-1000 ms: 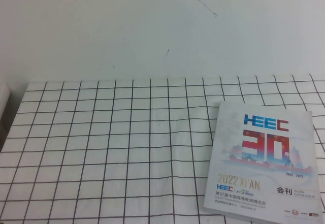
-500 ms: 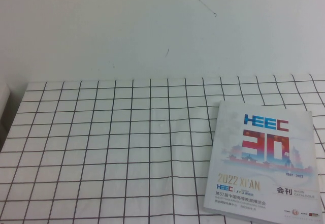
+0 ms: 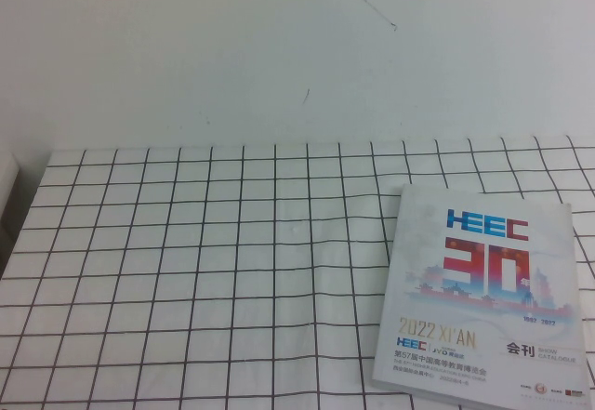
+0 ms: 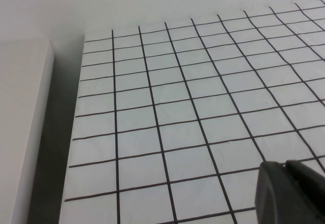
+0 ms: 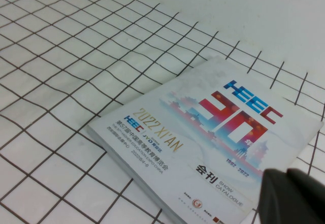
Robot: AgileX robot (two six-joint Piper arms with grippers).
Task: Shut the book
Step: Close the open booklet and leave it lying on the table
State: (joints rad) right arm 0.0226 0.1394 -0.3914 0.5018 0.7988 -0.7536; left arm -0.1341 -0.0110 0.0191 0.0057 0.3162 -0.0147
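Note:
The book (image 3: 483,298) lies shut and flat on the checked cloth at the front right of the table, with its white "HEEC 30" cover up. In the right wrist view the book (image 5: 203,132) fills the middle, and my right gripper (image 5: 286,172) hovers just off its near corner, fingers together with nothing between them. My left gripper (image 4: 285,164) hangs over bare cloth at the table's left side, fingers pressed together and holding nothing. Neither gripper appears in the high view.
A white cloth with a black grid (image 3: 214,271) covers the table. A white wall (image 3: 279,47) rises behind it. Past the table's left edge there is a dark gap and a white ledge (image 4: 23,132).

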